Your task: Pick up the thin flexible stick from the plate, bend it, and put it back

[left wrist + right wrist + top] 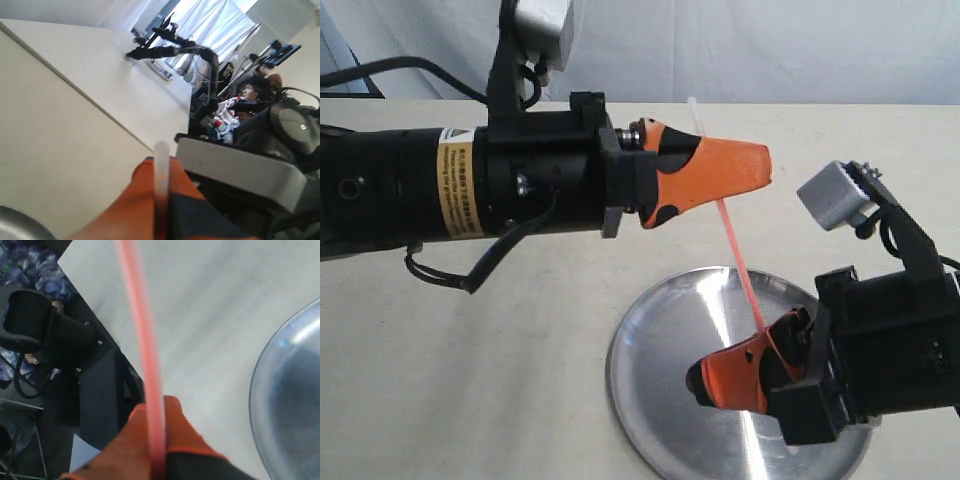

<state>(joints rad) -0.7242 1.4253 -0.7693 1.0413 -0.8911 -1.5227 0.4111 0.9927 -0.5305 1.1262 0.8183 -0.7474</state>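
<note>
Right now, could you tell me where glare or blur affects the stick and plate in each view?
Exterior view: sharp, but a bright streak glares across the round silver metal plate. Left wrist view: the thin red-orange plastic stick is blurred; windows blown out. Right wrist view: the stick is soft, out of focus; the plate glints mildly.

- Your left arm [390,190] is a thick black tube, with a yellow label [460,188] of dark print wrapped round it.
- A thin black cable [485,270] loops beneath that arm.
- Your left gripper [755,165] has chunky orange wedge fingers with black patches at the base.
- Your right arm [895,335] ends in a blocky black housing.
- Your right gripper [705,382] has the same orange and black.
- The left wrist carries a grey box [542,22] on a black bracket. The right wrist has a second grey box [835,195].
</note>
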